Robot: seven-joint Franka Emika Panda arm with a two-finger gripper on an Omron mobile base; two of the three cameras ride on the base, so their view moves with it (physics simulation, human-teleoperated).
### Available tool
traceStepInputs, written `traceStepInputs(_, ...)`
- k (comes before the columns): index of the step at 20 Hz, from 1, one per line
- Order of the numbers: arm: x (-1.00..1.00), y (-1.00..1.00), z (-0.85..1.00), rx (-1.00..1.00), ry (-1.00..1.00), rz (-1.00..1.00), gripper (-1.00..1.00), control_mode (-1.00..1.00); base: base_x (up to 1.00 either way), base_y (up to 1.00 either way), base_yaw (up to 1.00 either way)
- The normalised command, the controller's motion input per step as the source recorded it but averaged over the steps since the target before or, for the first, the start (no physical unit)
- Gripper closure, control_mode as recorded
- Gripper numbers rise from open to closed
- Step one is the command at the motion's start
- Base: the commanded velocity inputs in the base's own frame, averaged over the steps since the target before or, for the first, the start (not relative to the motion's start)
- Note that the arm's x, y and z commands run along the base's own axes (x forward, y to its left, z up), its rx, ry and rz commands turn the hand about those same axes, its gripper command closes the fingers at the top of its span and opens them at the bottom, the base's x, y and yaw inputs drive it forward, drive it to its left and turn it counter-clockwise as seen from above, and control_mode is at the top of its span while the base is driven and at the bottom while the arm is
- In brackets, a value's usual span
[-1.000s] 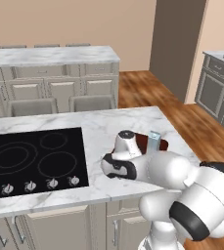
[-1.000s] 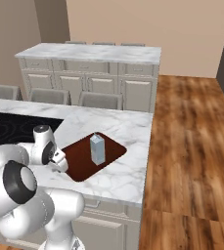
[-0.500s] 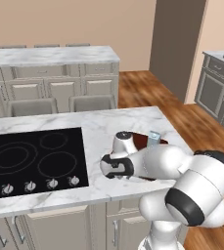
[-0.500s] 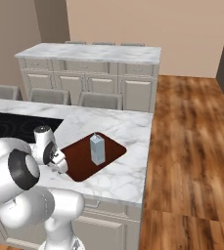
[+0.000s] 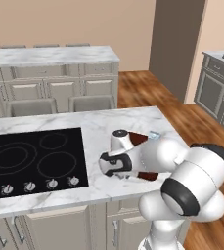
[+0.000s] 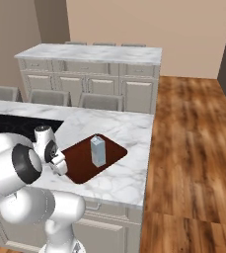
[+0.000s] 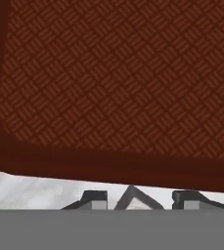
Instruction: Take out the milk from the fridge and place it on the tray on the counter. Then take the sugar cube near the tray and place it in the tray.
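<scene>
The tool (image 7: 139,201) stands over the pale marbled surface (image 7: 30,183) in the hand view, just outside the edge of the reddish-brown tray (image 7: 118,88). Its two dark tips rise either side of a small white pointed shape that I take to be the sugar cube (image 7: 132,197). The jaws stand narrow around it, one tip on each side, but whether the pads touch it I cannot tell. The cube should be very light, hard and brittle at its corners, and so small that it can tip or squirt out. The best hold is probably on two flat opposite faces, squarely and gently.

In the left base view the arm reaches low over the near edge of the island, with the hand beside the tray and the black cooktop (image 5: 35,156) well apart on the other side. A second marbled counter over beige cabinets (image 5: 50,56) runs behind, with grey seat backs (image 5: 30,105) between the two.

In the right base view the milk (image 6: 98,151) stands upright on the tray, near its middle, so that part of the job looks done. The tray's near corner has bare room for the cube. A wooden floor (image 6: 193,148) lies open beside the island
</scene>
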Motion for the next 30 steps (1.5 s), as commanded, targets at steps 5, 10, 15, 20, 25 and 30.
traceStepInputs(5, -0.01, 0.13, 0.0, 0.0, 0.0, -0.07, 1.0, -1.0, 0.0, 0.0, 0.0)
traceStepInputs(10, -0.27, 0.01, 0.24, 0.0, 0.0, -0.02, 1.0, -1.0, 0.0, 0.0, 0.0)
traceStepInputs(15, -0.28, -0.12, 0.83, 0.0, -0.01, -0.01, 1.0, -1.0, 0.0, 0.0, 0.0)
traceStepInputs(20, 0.15, -0.65, 0.09, 0.0, 0.0, 0.0, 1.0, -1.0, 0.0, 0.0, 0.0)
traceStepInputs(25, 0.55, -0.21, 0.0, 0.0, 0.0, 0.0, 1.0, -1.0, 0.0, 0.0, 0.0)
traceStepInputs(30, 0.49, -0.05, -0.01, 0.0, 0.0, 0.0, 1.0, -1.0, 0.0, 0.0, 0.0)
